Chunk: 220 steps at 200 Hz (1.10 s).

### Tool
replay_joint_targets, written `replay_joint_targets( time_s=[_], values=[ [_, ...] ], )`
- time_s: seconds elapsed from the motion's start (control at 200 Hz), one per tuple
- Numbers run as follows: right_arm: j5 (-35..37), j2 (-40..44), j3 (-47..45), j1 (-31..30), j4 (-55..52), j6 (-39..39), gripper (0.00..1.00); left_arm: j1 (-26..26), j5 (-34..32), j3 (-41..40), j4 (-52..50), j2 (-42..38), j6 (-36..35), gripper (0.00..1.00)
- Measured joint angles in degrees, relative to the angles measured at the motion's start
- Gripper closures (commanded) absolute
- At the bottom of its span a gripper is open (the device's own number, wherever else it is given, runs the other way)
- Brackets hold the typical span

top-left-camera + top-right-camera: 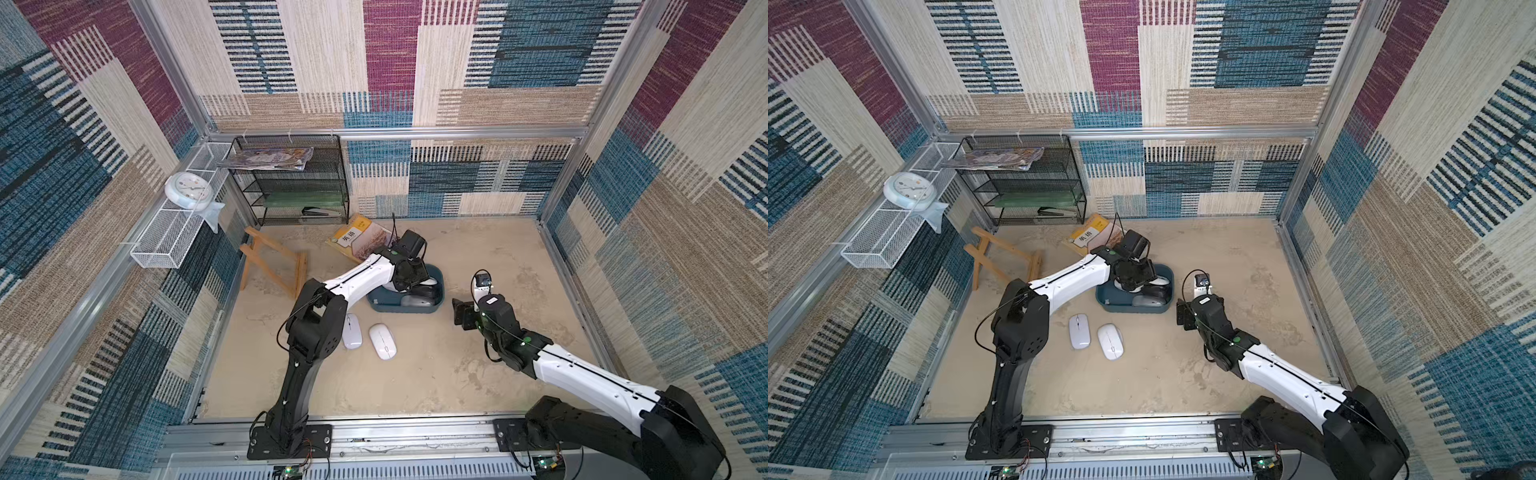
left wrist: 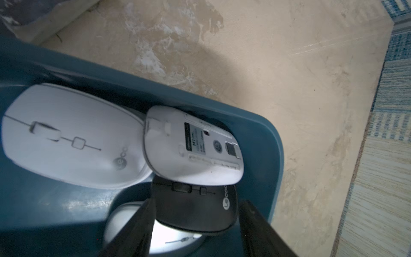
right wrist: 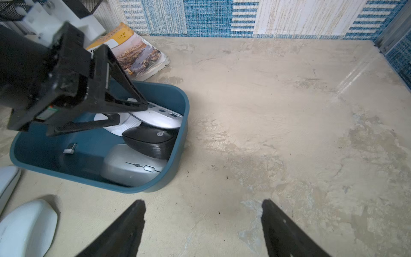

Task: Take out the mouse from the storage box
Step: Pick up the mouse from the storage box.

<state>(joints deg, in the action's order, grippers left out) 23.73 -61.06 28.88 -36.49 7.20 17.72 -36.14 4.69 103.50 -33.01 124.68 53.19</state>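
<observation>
The storage box (image 3: 185,104), a shallow teal tub with rounded corners, sits mid-table (image 3: 289,111). It holds a black mouse (image 2: 193,209), a silver mouse (image 3: 131,165), a white mouse (image 2: 66,138) and an overturned white mouse (image 2: 191,144). The left end effector (image 2: 198,201) reaches inside, its fingers flanking the black mouse; I cannot tell whether they grip it. The right end effector (image 3: 203,203) hangs wide apart beside the box.

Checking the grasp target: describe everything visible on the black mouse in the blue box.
The black mouse is matte plastic with a scroll wheel, a small button, a white logo and a ribbed side. It lies top up, tilted, in a corner of the blue box, partly on a silver mouse; an upside-down white mouse overlaps one of its long sides. The left end effector straddles it, jaws apart; contact is unclear.
</observation>
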Motion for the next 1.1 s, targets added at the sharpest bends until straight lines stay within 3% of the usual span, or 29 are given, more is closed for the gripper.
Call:
replay_joint_targets(
  time_s=[0.776,1.102],
  values=[
    [-1.9,0.9,-0.8,0.1,1.2,0.0,0.14,-0.3,-1.1,7.5,1.1,8.4,1.9,0.49],
    [-2.8,0.8,-1.0,0.2,1.4,0.0,0.14,-0.6,-1.5,5.4,5.3,8.2,0.4,0.38]
  ],
)
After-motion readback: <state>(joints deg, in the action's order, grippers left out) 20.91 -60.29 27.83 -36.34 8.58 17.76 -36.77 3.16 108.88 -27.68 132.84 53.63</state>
